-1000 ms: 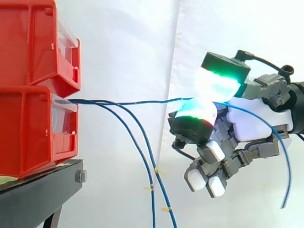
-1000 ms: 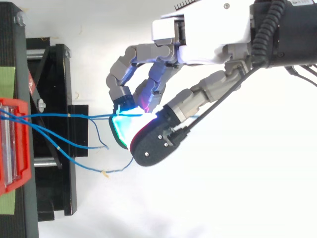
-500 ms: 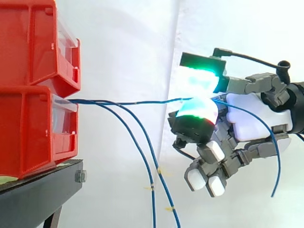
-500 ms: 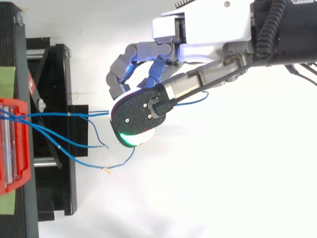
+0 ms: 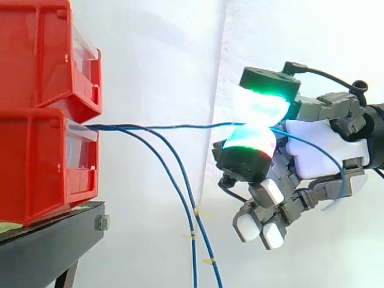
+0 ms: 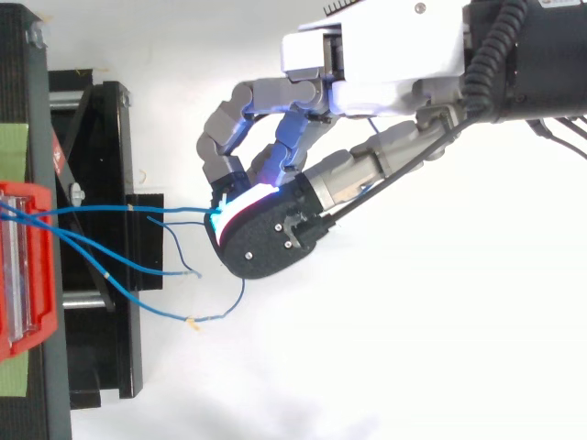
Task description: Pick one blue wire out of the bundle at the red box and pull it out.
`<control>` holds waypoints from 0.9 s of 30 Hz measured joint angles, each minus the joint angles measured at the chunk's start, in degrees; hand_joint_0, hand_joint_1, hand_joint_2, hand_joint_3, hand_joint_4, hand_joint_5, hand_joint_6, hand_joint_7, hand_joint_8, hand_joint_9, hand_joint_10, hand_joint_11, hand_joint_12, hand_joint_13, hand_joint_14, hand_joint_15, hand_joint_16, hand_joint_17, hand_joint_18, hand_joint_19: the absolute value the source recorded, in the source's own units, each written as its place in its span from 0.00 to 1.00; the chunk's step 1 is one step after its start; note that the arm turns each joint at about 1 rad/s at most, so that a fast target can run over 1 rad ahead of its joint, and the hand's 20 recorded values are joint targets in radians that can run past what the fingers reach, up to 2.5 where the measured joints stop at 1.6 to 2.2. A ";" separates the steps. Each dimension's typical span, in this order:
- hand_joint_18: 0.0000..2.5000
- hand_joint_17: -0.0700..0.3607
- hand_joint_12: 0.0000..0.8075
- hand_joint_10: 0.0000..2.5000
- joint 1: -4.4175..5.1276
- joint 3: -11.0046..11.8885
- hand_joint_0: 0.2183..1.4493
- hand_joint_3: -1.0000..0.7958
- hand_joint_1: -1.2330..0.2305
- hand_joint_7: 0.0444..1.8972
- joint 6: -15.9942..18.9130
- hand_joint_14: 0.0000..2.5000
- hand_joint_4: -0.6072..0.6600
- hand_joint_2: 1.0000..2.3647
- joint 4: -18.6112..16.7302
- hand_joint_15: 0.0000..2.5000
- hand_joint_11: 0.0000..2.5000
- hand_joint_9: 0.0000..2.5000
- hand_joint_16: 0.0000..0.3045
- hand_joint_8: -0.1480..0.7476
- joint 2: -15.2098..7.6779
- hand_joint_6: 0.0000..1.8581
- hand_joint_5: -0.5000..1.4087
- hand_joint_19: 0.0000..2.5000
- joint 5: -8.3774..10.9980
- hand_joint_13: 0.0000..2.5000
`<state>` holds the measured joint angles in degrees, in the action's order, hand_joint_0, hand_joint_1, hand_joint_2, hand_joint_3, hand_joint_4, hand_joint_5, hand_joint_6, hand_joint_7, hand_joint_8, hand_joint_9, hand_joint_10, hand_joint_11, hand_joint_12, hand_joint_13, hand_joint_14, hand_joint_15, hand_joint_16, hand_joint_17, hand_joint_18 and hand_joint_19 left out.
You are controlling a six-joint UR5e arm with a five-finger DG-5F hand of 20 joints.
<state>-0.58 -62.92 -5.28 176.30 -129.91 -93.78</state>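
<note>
Side view has my hand (image 5: 318,153) well out from the lower red plastic bin (image 5: 36,174). One thin blue wire (image 5: 168,127) is pinched between two glowing pads (image 5: 264,109), one above it and one below. My other fingers are curled underneath and hold nothing. The wire runs almost level and nearly straight from the bin's clear front to the pinch, and its free tail loops on past my palm. Two other blue wires (image 5: 183,204) leave the same opening and sag down in front of the white curtain (image 5: 156,60), clear of my hand. From the top view, all three lie close together where they leave the bin.

I cannot see the wire's far end inside the bin. If it catches there, I judge the thin strand could slide through my rounded pads and I would lose it. The three wires share one mouth, so a pull could rub against the two neighbours and drag them out as well. A hard, sudden tug might also shift the bin on the black stand (image 5: 48,240).
</note>
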 measured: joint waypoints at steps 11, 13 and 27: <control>0.24 0.46 0.53 0.01 0.03 0.00 0.24 0.28 0.54 0.61 -0.81 0.01 0.60 0.00 0.01 0.21 0.25 0.38 0.19 0.54 0.01 0.48 0.19 0.24 0.00 0.29; 0.23 0.45 0.51 0.01 0.03 0.00 0.29 0.28 0.62 0.62 -0.89 0.01 0.58 0.00 0.01 0.21 0.25 0.39 0.18 0.53 0.01 0.48 0.20 0.25 0.00 0.29; 0.25 0.45 0.52 0.01 0.04 0.01 0.29 0.44 0.34 0.65 -0.96 0.01 0.61 0.01 0.01 0.21 0.26 0.39 0.18 0.55 0.01 0.48 0.21 0.23 0.08 0.30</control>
<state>-0.54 -62.92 -6.24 176.30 -129.90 -93.70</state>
